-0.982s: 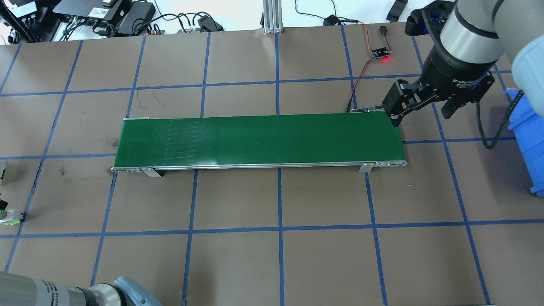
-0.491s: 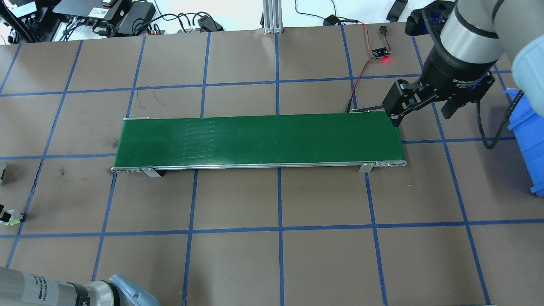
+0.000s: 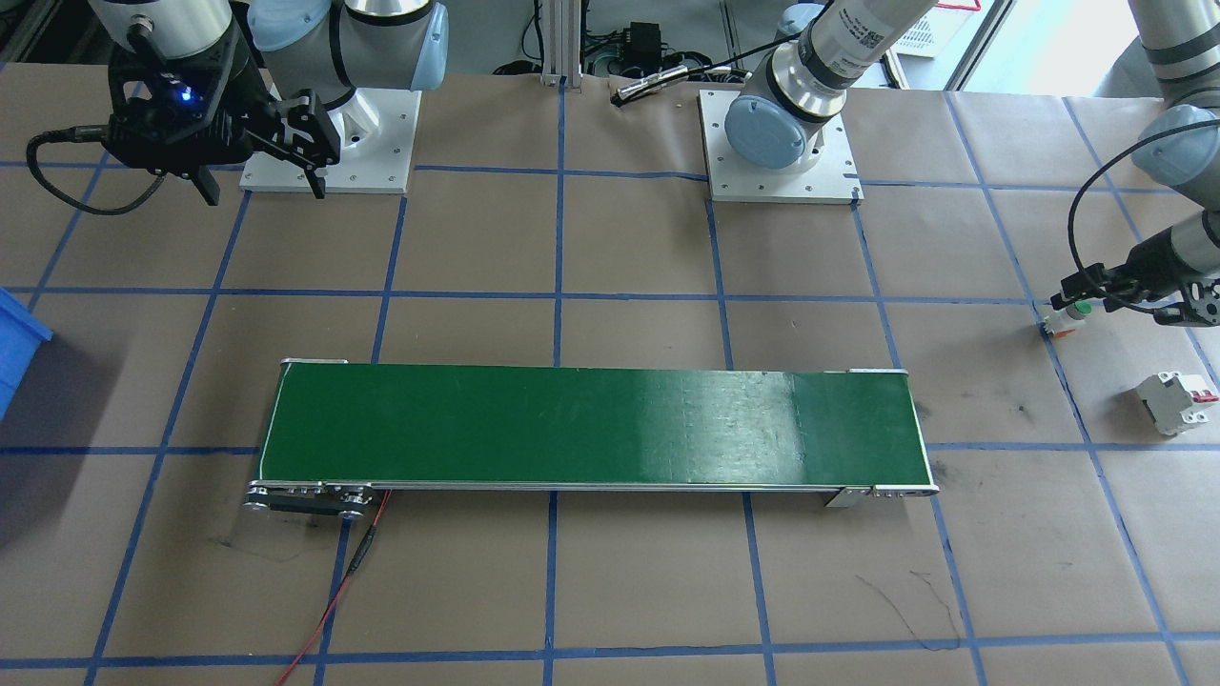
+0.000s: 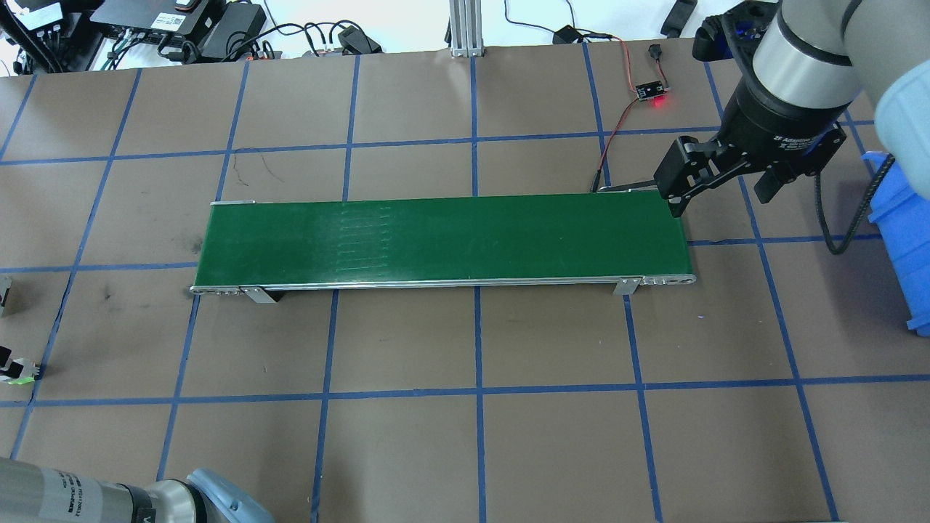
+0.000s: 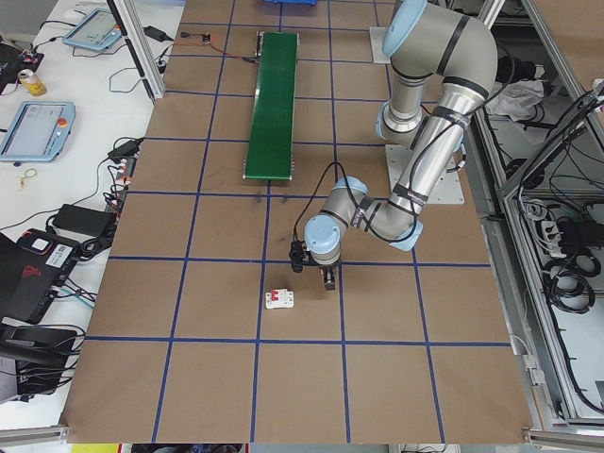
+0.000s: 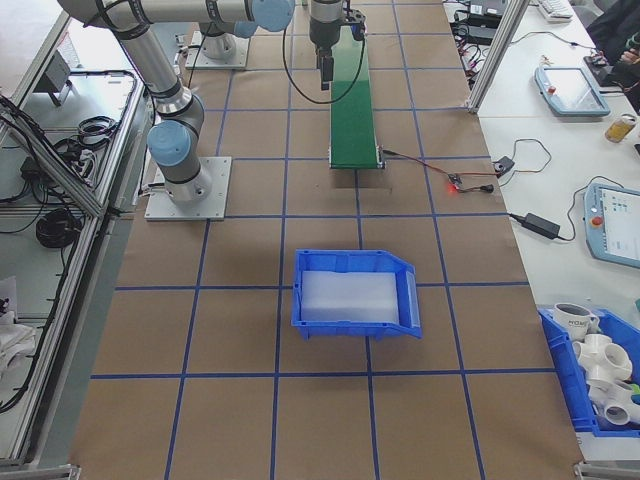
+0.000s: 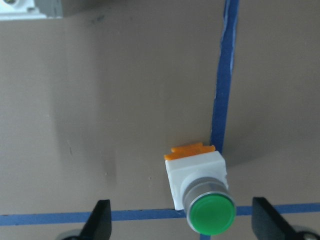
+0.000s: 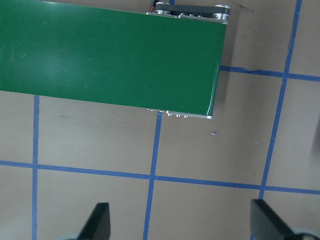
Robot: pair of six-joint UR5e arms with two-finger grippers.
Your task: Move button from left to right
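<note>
The button [image 7: 200, 192] has a green cap, a white body and an orange bit at its base. It stands upright where two blue tape lines cross, at the table's far left [image 3: 1066, 315] [image 4: 19, 373]. My left gripper [image 7: 182, 225] [image 5: 313, 274] is open, with one finger on each side of the button's cap, and neither finger touches it. My right gripper [image 4: 719, 201] [image 3: 262, 189] [image 8: 182, 225] hangs open and empty over the table by the right end of the green conveyor belt [image 4: 443, 240].
A white circuit breaker [image 3: 1177, 401] [image 5: 280, 299] with a red lever lies close beside the button. A blue bin [image 4: 908, 240] [image 6: 355, 295] stands at the table's right end. A red wire and a small lit board [image 4: 652, 91] lie behind the belt's right end.
My left gripper has come in around the button at the table's left edge. Streaks on the belt have shifted rightward. The right arm has not moved.
</note>
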